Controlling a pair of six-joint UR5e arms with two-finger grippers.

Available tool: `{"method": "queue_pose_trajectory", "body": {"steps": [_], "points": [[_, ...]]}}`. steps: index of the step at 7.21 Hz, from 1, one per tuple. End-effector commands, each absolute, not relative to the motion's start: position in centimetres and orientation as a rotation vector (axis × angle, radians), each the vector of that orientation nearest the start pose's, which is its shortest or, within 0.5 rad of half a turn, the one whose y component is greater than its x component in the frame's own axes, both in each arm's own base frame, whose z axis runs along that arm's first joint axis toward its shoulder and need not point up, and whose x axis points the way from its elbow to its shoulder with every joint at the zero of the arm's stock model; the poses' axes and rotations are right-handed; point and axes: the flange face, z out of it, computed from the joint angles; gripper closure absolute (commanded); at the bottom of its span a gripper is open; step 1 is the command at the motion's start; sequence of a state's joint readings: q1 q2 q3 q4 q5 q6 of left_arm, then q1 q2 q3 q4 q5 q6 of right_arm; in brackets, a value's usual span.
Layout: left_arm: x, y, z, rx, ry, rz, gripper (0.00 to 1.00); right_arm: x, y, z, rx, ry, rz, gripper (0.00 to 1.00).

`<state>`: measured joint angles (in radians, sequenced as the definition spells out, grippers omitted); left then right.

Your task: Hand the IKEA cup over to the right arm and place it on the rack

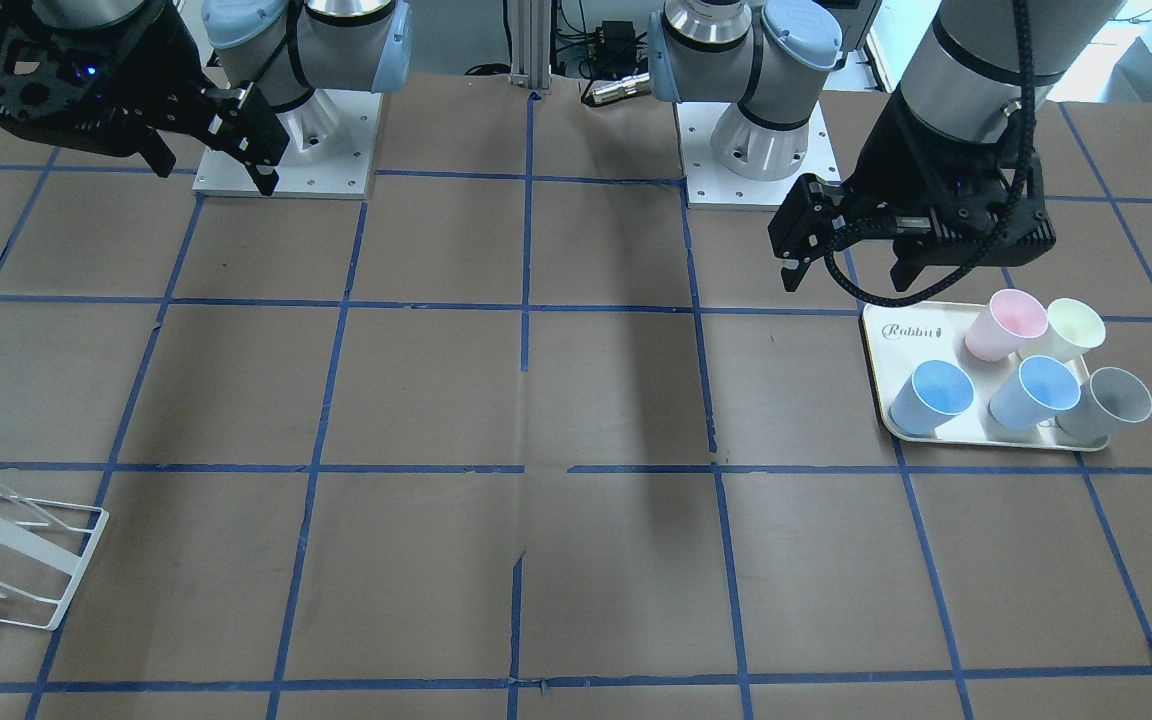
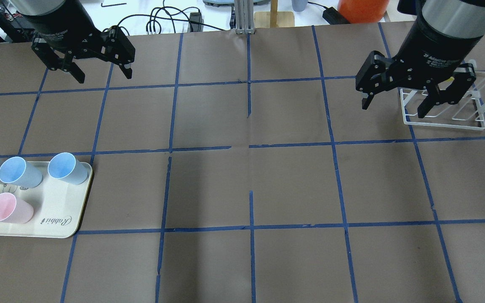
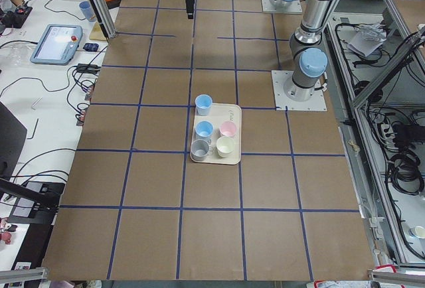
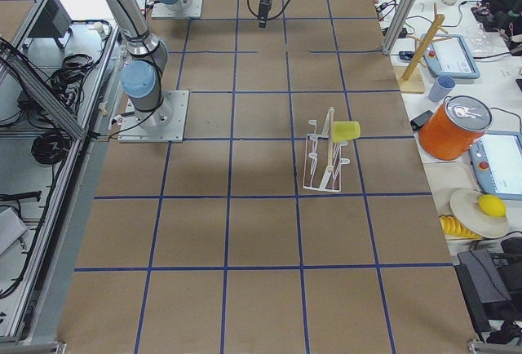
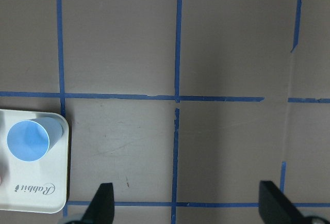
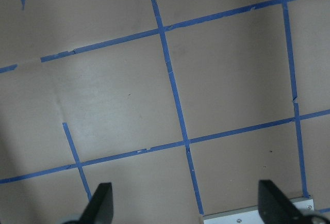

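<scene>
High above the table (image 2: 293,185), the right hand (image 2: 394,107) and the left hand (image 2: 104,77) both gape wide and hold nothing. The rack (image 4: 329,154) carries the IKEA cup (image 4: 346,130), tipped sideways on a rod. Transfer and placing look finished, with nothing left.

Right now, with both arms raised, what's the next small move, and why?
Probably just park the right arm away from the rack. The IKEA cup already sits on it, and the right fingers and left fingers are both open and empty, so nothing seems left to carry.
</scene>
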<state>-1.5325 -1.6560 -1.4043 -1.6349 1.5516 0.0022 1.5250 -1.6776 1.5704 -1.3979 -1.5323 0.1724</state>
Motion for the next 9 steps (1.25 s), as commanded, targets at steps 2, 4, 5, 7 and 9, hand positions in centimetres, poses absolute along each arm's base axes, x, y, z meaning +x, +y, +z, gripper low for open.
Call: {"method": "queue_pose_trajectory", "body": {"steps": [2,4,5,7,9], "points": [[-11.5,-53.4,51.9,-0.055,3.159,-0.027,0.0,14.8,-42.8,51.4,0.234,3.104,0.107,0.0],[-11.5,-53.5,52.3,-0.055,3.159,-0.037,0.0,15.1,-42.9,51.7,0.174,3.108,0.093,0.0],[-11.5,-53.5,52.3,-0.055,3.159,-0.037,0.0,13.9,-43.3,52.0,0.111,3.142,0.07,0.0],[-11.5,-53.5,52.2,-0.055,3.159,-0.037,0.0,11.5,-44.0,52.1,0.183,3.141,0.06,0.0],[-11.5,-53.3,52.4,-0.043,3.157,-0.039,0.0,11.5,-43.9,51.9,0.183,3.138,0.07,0.0]]}}
